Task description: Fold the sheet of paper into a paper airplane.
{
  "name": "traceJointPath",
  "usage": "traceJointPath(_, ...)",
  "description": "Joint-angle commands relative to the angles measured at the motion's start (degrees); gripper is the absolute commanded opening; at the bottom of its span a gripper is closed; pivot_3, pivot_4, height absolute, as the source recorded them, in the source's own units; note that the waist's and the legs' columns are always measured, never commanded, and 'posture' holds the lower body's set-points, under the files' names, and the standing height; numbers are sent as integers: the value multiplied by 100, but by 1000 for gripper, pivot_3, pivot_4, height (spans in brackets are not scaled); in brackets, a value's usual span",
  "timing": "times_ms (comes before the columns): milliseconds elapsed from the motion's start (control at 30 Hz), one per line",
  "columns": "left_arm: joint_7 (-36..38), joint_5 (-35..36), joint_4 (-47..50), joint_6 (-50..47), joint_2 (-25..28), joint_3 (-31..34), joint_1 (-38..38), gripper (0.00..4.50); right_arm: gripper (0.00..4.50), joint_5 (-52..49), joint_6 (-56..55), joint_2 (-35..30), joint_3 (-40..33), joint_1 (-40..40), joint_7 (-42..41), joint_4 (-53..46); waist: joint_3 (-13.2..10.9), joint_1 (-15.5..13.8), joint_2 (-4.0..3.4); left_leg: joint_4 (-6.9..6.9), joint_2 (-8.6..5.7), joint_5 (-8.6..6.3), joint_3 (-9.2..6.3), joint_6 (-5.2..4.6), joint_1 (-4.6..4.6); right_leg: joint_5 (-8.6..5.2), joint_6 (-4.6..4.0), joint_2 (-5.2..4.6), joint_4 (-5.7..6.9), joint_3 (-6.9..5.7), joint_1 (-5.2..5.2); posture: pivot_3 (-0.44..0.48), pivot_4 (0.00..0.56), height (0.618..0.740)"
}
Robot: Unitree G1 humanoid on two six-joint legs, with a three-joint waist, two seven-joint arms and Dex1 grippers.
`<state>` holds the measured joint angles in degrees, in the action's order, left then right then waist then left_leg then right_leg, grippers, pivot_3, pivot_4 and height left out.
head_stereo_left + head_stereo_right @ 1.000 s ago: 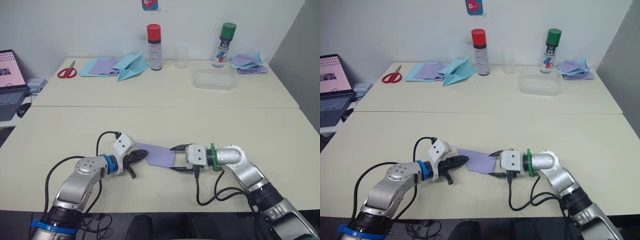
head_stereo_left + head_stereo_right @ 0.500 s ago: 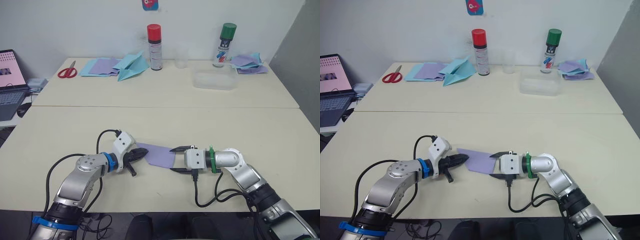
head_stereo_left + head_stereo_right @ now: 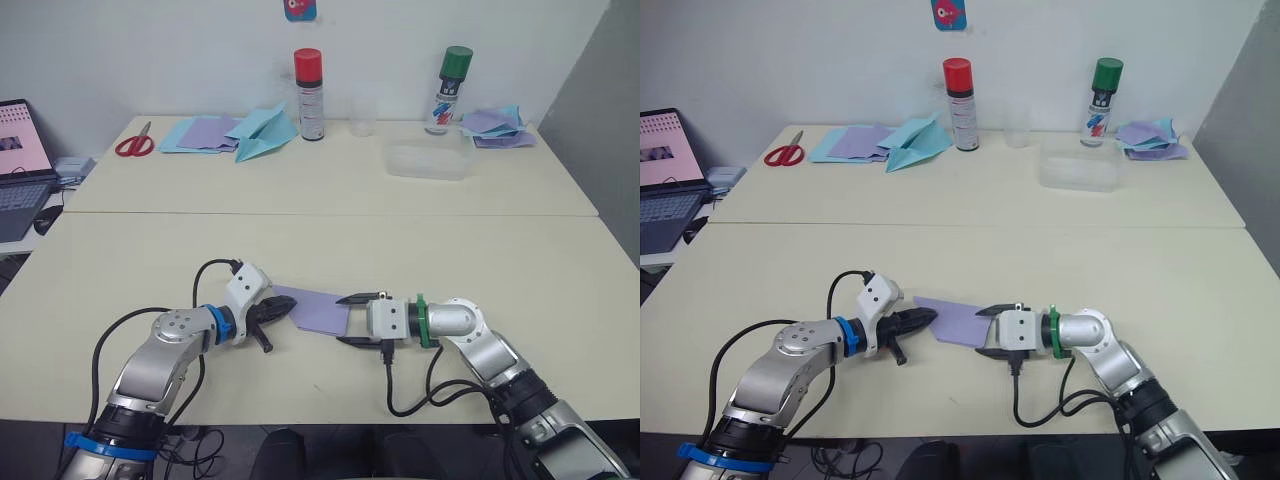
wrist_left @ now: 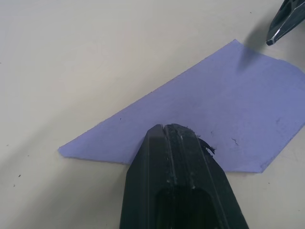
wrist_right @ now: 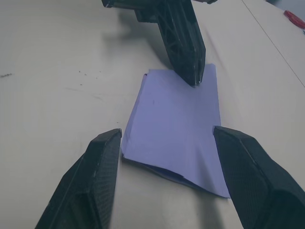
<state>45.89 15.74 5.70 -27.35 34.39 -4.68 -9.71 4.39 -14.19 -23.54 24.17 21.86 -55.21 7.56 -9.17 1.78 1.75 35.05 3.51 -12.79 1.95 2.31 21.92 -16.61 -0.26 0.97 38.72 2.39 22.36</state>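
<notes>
Lavender sheet of paper (image 3: 318, 309) lies flat on the near counter (image 3: 420, 255) between both grippers. Left gripper (image 3: 284, 311), jaws together, presses its tip onto the sheet's left end; right gripper (image 3: 346, 320), jaws spread wide, straddles the right edge.

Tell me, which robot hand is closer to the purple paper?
Left. The left gripper, fingers shut, presses its tip on the sheet of paper. The right gripper is open, its fingers straddling the sheet's other end without touching.
</notes>
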Motion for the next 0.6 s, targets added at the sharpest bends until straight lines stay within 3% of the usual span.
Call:
traceJointPath(33,-43,-156,-224,-142,80,-51,76,0,3169,-284,-54,-12,-79,-10,-144,-309,0,0,0,0,0,0,0,0,0,0,0,0,0,0,0,0,150,740)
traceJointPath(600,-42,-183,-160,-128,111,-67,125,0,3169,263,-104,16,16,114,196,-16,0,0,0,0,0,0,0,0,-2,0,0,0,3,0,0,0,150,740)
